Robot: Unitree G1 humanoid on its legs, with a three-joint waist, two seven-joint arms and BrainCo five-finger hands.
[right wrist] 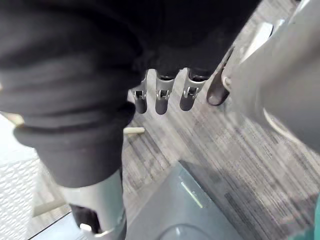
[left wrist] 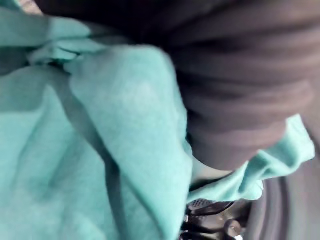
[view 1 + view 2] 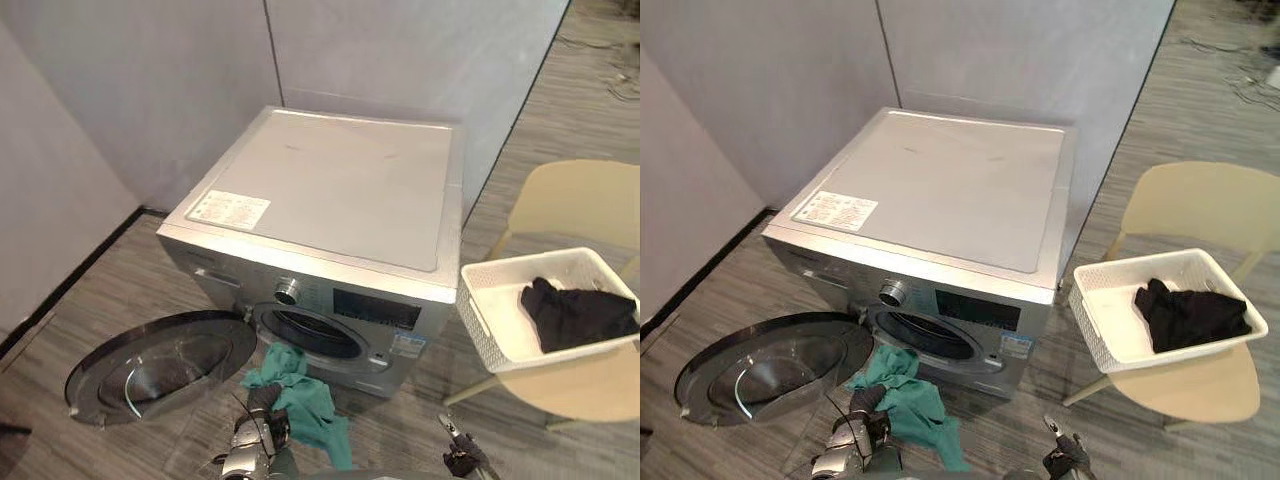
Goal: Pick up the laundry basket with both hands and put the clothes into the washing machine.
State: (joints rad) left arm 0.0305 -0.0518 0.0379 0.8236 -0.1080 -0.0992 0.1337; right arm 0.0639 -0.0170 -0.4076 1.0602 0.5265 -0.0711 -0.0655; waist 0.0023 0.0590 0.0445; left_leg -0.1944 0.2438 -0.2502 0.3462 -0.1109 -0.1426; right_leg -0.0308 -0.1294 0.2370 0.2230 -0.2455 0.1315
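Observation:
A teal cloth (image 3: 310, 405) hangs in front of the silver washing machine (image 3: 330, 190), just below its open drum mouth (image 3: 305, 335). My left hand (image 3: 262, 400) is bunched into this cloth and holds it up off the floor; in the left wrist view the teal cloth (image 2: 100, 150) lies against the hand's dark cover (image 2: 240, 100). The white laundry basket (image 3: 480, 320) rests on a beige chair (image 3: 590, 200) to the right, with a black garment (image 3: 575, 312) inside. My right hand (image 3: 458, 458) hangs low between machine and chair, its fingers (image 1: 160, 97) relaxed and holding nothing.
The machine's round door (image 3: 160, 365) is swung wide open to the left, close to the floor. Grey partition walls (image 3: 150, 90) stand behind and left of the machine. Wood-patterned floor (image 3: 560, 110) stretches off to the right behind the chair.

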